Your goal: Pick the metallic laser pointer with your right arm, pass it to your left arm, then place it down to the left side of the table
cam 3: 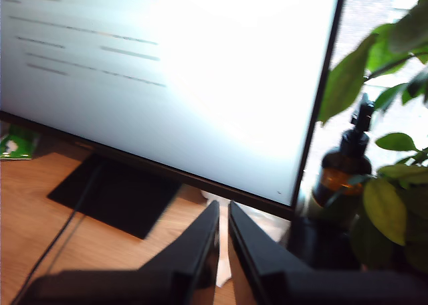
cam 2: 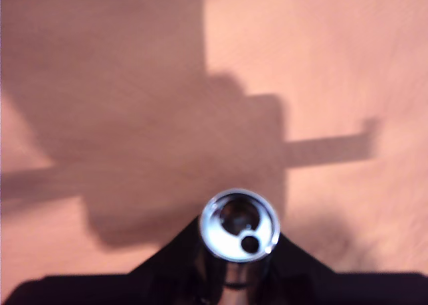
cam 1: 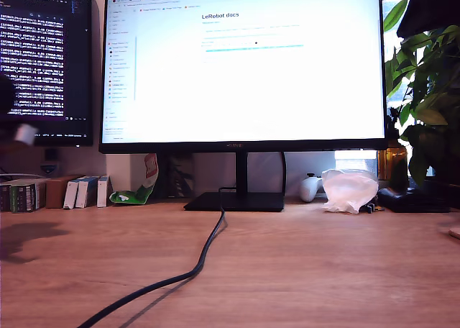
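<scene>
Metallic laser pointer [cam 2: 239, 226] sits clamped in my first claw [cam 2: 234, 268], shiny end cap facing the camera, held above bare counter [cam 2: 334, 64]. So, I judge, the placing step is in hand: the next move calls for lowering onto the wood and releasing. My second claw [cam 3: 223, 251] is narrow and holds nothing, aimed toward the monitor [cam 3: 200, 84] and plant [cam 3: 388, 205]. Wood below looks open; the black cable [cam 1: 194, 270] crosses mid-counter; the counter's back edge is visible below the monitor.

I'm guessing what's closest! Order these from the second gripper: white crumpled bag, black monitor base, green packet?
From my second gripper, in the second wrist view:
1. White crumpled plastic bag, just beyond the jaw tips.
2. Flat black monitor base, under the screen.
3. Green packet, far past the base.
</scene>
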Motion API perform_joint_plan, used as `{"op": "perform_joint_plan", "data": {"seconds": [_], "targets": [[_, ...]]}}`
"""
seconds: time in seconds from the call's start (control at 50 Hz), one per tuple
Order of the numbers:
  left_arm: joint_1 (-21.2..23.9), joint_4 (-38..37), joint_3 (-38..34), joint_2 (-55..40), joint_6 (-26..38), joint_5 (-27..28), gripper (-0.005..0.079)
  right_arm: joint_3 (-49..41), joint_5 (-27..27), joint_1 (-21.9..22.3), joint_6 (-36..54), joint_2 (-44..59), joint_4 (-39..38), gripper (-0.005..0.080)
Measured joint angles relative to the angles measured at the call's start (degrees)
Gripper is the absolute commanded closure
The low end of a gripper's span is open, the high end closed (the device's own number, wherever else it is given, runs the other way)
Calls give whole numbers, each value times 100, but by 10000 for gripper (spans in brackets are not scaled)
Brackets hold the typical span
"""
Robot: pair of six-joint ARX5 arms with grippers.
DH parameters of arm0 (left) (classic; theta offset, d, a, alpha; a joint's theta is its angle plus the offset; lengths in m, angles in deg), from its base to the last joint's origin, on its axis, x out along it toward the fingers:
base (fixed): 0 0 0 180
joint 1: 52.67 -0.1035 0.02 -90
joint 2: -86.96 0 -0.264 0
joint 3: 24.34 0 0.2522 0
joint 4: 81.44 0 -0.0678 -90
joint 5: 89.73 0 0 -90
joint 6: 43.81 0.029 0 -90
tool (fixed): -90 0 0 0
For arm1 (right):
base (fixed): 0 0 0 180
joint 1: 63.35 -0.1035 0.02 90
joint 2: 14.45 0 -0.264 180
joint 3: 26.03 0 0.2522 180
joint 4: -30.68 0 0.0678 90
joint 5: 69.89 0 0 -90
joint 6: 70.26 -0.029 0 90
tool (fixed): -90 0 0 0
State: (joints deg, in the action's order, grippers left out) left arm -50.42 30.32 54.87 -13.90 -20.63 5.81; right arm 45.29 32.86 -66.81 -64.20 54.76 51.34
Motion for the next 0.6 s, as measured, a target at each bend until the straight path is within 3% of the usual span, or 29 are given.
{"op": "perform_joint_plan", "data": {"seconds": [0.18,0.22,0.32,0.36,0.6], "targets": [[-15,57,61,-63,0,-74,745,0,48,0,-2,0,0,763],[-15,61,61,-63,0,-74,677,0,55,0,-2,0,0,763],[-13,74,61,-63,0,-74,392,0,101,-4,-2,0,2,763],[-13,98,61,-63,0,-74,338,0,142,-13,-2,0,2,763],[-13,225,61,-63,-9,7,324,0,192,-190,-2,0,52,763]]}}
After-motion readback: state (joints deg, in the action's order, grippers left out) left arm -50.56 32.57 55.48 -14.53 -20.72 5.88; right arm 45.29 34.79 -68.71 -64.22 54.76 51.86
